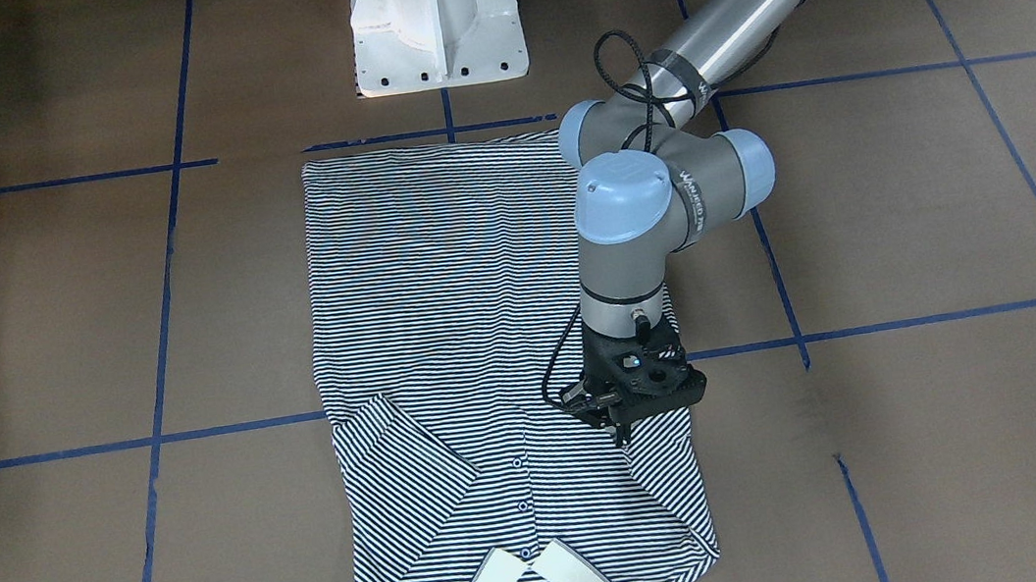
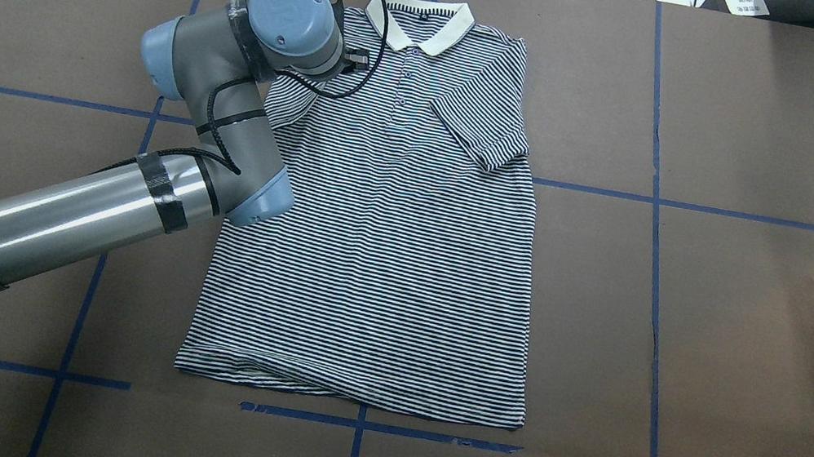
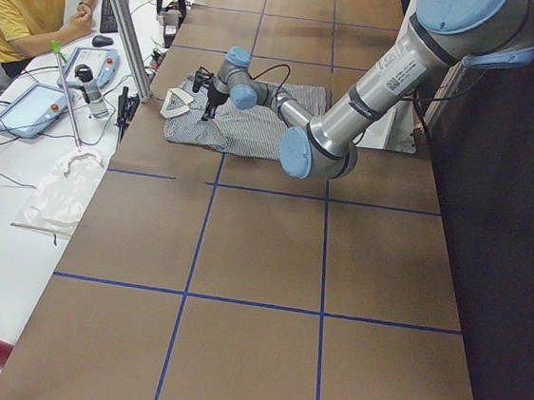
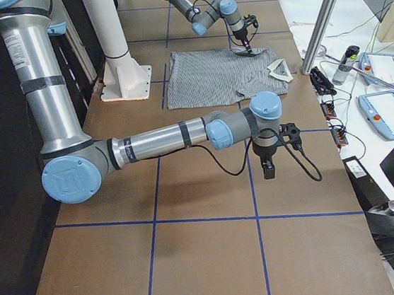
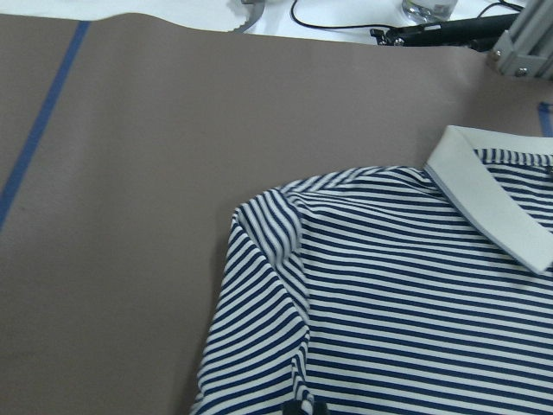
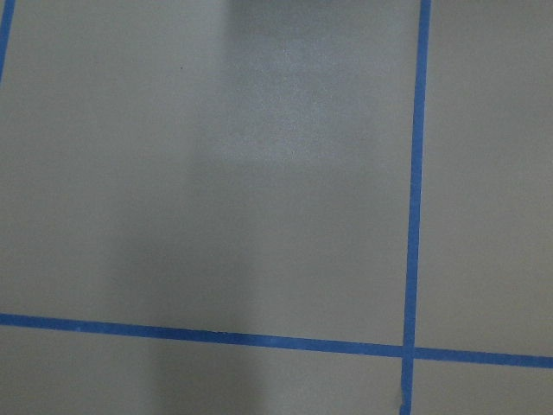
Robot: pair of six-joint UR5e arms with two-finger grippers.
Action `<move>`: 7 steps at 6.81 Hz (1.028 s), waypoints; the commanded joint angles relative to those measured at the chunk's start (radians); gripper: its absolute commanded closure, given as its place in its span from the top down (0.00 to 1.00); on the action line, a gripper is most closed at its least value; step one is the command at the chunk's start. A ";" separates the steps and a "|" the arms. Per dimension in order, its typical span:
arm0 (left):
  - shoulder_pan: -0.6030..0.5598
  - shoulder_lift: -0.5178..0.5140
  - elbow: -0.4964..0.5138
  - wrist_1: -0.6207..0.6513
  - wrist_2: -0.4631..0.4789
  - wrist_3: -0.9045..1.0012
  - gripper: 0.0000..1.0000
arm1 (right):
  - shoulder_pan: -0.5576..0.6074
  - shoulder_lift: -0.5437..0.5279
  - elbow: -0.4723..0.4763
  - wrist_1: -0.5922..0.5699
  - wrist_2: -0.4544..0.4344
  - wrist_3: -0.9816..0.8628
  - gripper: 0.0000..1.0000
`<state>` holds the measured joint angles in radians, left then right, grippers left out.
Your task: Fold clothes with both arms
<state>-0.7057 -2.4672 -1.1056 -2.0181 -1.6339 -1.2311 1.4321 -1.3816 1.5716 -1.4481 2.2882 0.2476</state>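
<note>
A: Where do we find the polo shirt [image 2: 385,258]?

B: We see it spread face up on the brown table [image 2: 755,320]. Its cream collar [image 2: 418,25] is at the edge far from the robot and its hem [image 2: 267,375] is near the white pedestal [image 1: 435,19]. On the robot's right side, the folded sleeve [image 2: 482,135] lies turned in over the chest.

A: And the left gripper [image 1: 620,429]?

B: We find it pointing down at the other sleeve [image 2: 286,102], to one side of the buttoned placket [image 1: 521,474]. In the left wrist view its fingertips meet at the bottom edge, clenched on a small pinch of striped cloth.

A: Do we see the right gripper [image 4: 269,171]?

B: Only from the side camera. It hangs over bare table, well apart from the shirt, and its wrist view shows blue tape lines [image 6: 413,173] crossing below it. We cannot tell whether its fingers are parted or closed.

A: What else do we note?

B: The shirt's body lies flat, with slight ripples along the hem.
</note>
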 commanded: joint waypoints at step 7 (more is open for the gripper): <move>0.028 0.313 -0.553 0.032 -0.107 0.259 1.00 | -0.193 -0.169 0.391 0.002 0.057 0.435 1.00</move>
<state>-0.6954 -2.2485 -1.5080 -1.9848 -1.7219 -0.9701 1.3259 -1.4719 1.8129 -1.4467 2.3625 0.5155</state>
